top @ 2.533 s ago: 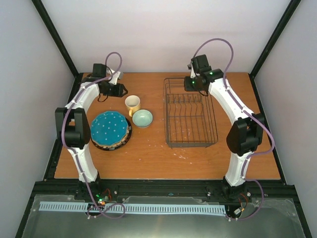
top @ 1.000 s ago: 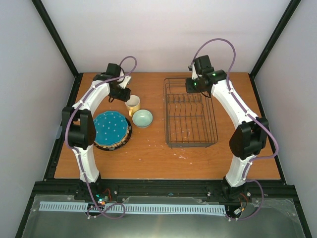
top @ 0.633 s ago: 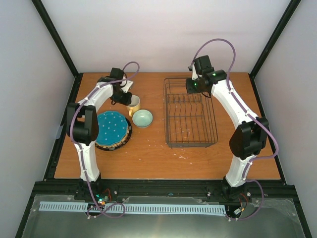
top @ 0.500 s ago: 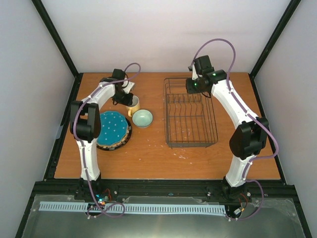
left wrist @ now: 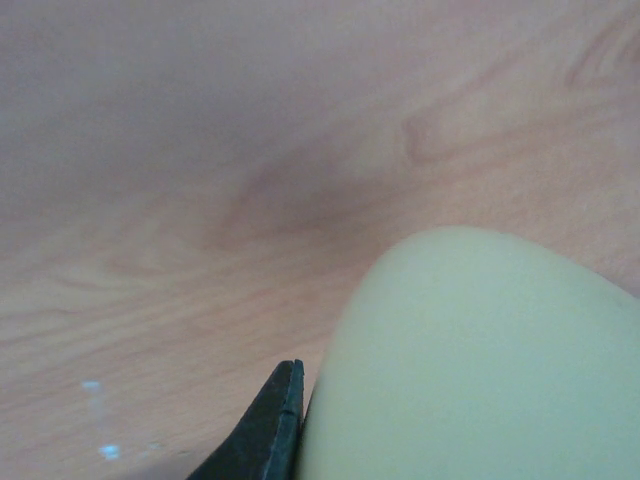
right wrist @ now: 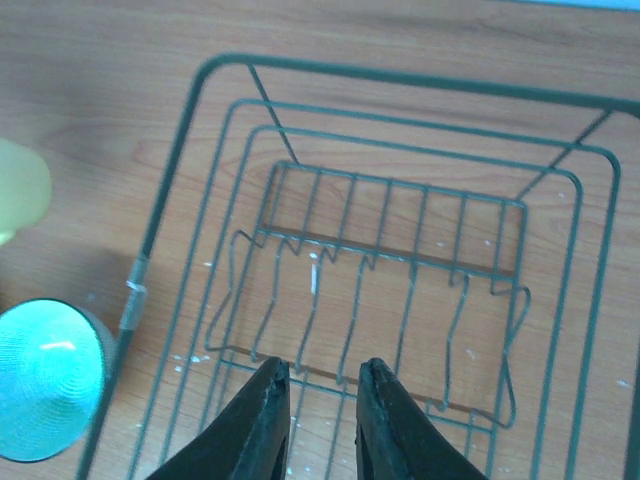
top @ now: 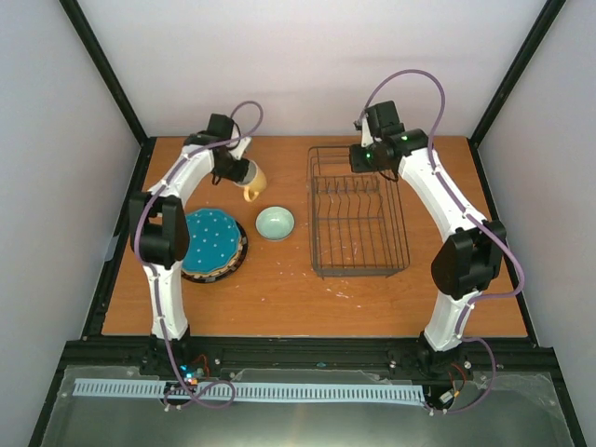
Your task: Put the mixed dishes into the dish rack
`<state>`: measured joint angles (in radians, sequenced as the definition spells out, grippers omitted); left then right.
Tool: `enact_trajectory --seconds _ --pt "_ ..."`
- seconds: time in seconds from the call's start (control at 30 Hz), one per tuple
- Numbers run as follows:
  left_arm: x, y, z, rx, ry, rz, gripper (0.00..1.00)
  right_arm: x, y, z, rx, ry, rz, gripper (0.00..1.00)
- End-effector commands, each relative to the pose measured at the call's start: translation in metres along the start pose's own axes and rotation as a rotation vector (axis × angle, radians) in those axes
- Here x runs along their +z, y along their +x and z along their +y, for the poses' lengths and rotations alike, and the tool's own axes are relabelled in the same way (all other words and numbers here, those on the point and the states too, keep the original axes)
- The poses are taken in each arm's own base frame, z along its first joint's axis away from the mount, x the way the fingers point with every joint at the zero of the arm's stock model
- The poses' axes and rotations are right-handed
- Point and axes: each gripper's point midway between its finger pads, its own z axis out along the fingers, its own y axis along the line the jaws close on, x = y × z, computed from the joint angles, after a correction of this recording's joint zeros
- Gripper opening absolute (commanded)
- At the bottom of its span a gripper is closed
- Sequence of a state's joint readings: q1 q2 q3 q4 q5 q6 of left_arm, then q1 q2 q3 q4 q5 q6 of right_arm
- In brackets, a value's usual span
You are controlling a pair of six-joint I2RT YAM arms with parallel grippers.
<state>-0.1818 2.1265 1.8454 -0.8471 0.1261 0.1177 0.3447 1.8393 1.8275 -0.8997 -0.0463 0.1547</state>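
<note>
Pale yellow, the mug point(top: 250, 175) is at the far left of the table point(top: 279, 289), pinched in the left gripper point(top: 237, 171), whose jaws press on its rim. It hangs tilted, its handle pointing toward the near side. In the left wrist view its smooth, rounded wall fills the lower right corner, with one dark fingertip point(left wrist: 272, 430) against it and bare wood grain behind.

Just near and right of the mug sits the bowl point(top: 276, 223), upright, apart from it. The bowl lies between the plates point(top: 209, 240) on its left and the rack point(top: 358, 272) on its right, so it stands on the line from the mug toward the rack's near half. The right gripper point(right wrist: 322, 372) hovers over the rack's far end, its fingers slightly parted with nothing between them, above the row of upright slots.

The bowl is small, pale green and glossy. The plates form one stack: the top one is teal with lighter dots, and a dark rim and a beige edge show under it. The rack is dark wire, rectangular, with its long side running away from the arms.

Counted: one mug, one bowl, one rack, one stack of plates. How many plates lie in it cannot be told.
</note>
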Motion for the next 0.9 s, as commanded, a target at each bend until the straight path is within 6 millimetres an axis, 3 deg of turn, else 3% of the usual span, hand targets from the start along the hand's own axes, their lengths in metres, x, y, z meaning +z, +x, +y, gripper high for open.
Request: enact_trajectory --seconds 0.0,0.1,0.17,0.23,0.27,0.37,0.53,0.63,0.7,0.87 --pt "-0.152 -0.103 0.018 -0.016 -0.182 -0.458 0.01 -0.019 -0.034 0.018 0.026 -0.122 -0.109 0.21" --pt "-0.217 -0.124 0.016 -0.052 -0.210 -0.637 0.01 -0.024 -0.038 0.053 0.011 -0.355 -0.122 0.26" --pt "-0.260 -0.134 0.006 -0.099 -0.161 -0.791 0.01 -0.033 -0.027 0.094 0.017 -0.656 -0.063 0.32" --pt "-0.276 -0.125 -0.013 -0.162 -0.026 -0.910 0.01 -0.038 -0.011 0.122 0.098 -0.916 0.004 0.33" --pt "-0.285 -0.118 -0.019 -0.223 0.040 -0.974 0.00 -0.051 -0.022 0.136 0.151 -1.053 -0.040 0.34" --pt "-0.315 -0.100 -0.040 -0.342 0.261 -1.161 0.01 -0.070 -0.018 0.150 0.239 -1.303 -0.130 0.43" --pt "-0.313 -0.084 -0.083 -0.395 0.632 -1.127 0.00 -0.099 -0.022 0.166 0.312 -1.649 -0.240 0.56" --pt "-0.313 -0.075 -0.096 -0.435 0.782 -1.117 0.01 -0.097 -0.017 0.190 0.275 -1.701 -0.210 0.54" --pt "-0.312 -0.069 -0.099 -0.439 0.800 -1.121 0.01 -0.108 -0.011 0.207 0.218 -1.731 -0.173 0.54" --pt "-0.324 -0.068 -0.095 -0.406 0.731 -1.159 0.01 -0.139 0.008 0.225 0.170 -1.766 -0.119 0.54"
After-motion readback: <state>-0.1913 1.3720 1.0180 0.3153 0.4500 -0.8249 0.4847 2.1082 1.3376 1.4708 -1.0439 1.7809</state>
